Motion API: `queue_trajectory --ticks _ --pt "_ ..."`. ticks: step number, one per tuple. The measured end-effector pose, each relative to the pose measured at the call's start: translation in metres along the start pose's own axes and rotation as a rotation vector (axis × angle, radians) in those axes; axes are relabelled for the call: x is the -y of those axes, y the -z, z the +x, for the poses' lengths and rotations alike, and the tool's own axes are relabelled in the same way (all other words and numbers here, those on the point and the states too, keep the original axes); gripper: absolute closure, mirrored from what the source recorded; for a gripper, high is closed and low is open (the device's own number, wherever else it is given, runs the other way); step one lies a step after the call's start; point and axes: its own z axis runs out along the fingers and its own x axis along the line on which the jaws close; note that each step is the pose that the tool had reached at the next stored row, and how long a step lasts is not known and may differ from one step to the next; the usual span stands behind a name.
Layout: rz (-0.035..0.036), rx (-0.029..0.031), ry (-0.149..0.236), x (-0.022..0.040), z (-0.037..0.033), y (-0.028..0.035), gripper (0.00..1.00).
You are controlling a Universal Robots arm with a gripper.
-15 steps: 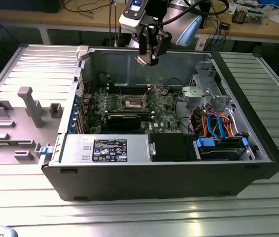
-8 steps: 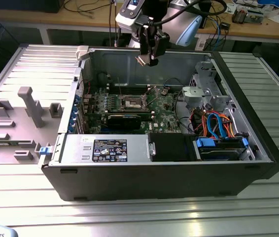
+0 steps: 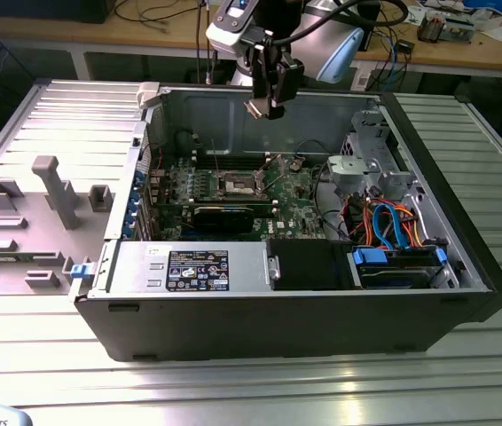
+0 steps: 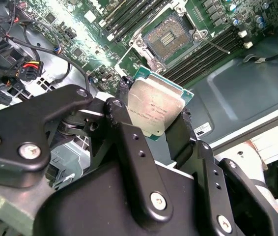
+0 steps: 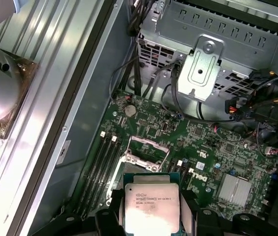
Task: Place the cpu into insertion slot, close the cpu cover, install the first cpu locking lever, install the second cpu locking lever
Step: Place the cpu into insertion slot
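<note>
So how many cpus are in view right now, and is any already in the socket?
1. The cpu is gripped in the claw, held above the open case. The insertion slot on the board below is bare, with no chip in it.

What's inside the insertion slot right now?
The insertion slot holds no chip; its dark contact field is bare. The cpu is clamped in the gripper above it, and in the first wrist view it hides part of the slot.

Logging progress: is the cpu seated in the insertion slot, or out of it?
Out. The tool holds the cpu by its edges, clear of the insertion slot, whose dark centre lies bare.
</note>
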Motion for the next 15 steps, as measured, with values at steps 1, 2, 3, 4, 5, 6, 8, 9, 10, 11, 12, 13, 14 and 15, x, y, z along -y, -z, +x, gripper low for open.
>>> queue_trajectory --ticks 1,2,3,4,5,6,8,9,10,11,12,13,14,15 --pt "0.0000 0.0002 -0.002 0.0000 0.0000 0.0000 0.46" --pt "-0.0001 0.0003 -0.004 0.0000 0.0000 0.0000 0.46" --pt "-0.0001 0.0006 -0.007 0.0000 0.0000 0.0000 0.46" --pt "-0.0002 0.0007 -0.008 0.0000 0.0000 0.0000 0.46" --pt "-0.0002 0.0009 -0.010 0.0000 0.0000 0.0000 0.46" --pt "-0.0002 0.0010 -0.011 0.0000 0.0000 0.0000 0.46" --pt "-0.0003 0.0013 -0.014 0.0000 0.0000 0.0000 0.46" --pt "-0.0003 0.0014 -0.016 0.0000 0.0000 0.0000 0.46" --pt "-0.0004 0.0015 -0.017 0.0000 0.0000 0.0000 0.46" --pt "-0.0004 0.0016 -0.018 0.0000 0.0000 0.0000 0.46" --pt "-0.0003 0.0017 -0.019 0.0000 0.0000 0.0000 0.46" --pt "-0.0004 0.0018 -0.019 0.0000 0.0000 0.0000 0.46" --pt "-0.0004 0.0018 -0.019 0.0000 0.0000 0.0000 0.46" --pt "-0.0004 0.0017 -0.019 0.0000 0.0000 0.0000 0.46"
